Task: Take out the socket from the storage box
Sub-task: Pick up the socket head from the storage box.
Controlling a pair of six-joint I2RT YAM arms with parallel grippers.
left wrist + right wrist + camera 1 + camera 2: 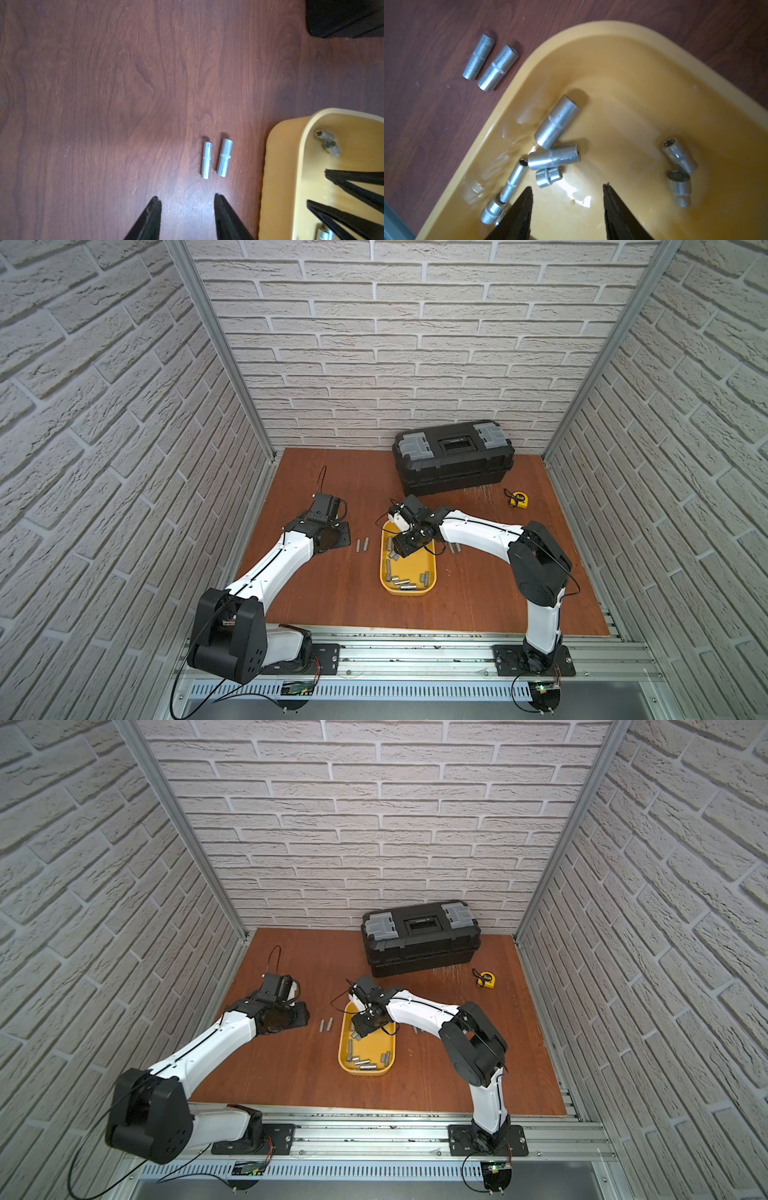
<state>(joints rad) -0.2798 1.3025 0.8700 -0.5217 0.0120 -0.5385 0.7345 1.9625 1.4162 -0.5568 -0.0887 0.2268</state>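
Pale brick-patterned walls [415, 344] enclose a reddish wood worktop [332, 605]. Your left arm [274, 568] reaches low over bare wood, the left jaws parted and empty. Your right arm [478, 529] bends down over the far end of the yellow storage box [407, 593], the right jaws spread with nothing between them. A black toolbox [451, 458] stands against the back wall, a yellow tape measure [519, 499] near it. The storage box sits mid-worktop with many silver sockets [557, 121] loose inside. Two more sockets [224, 158] lie side by side just beyond the left jaws; another pair [455, 548] lies on the box's opposite side.
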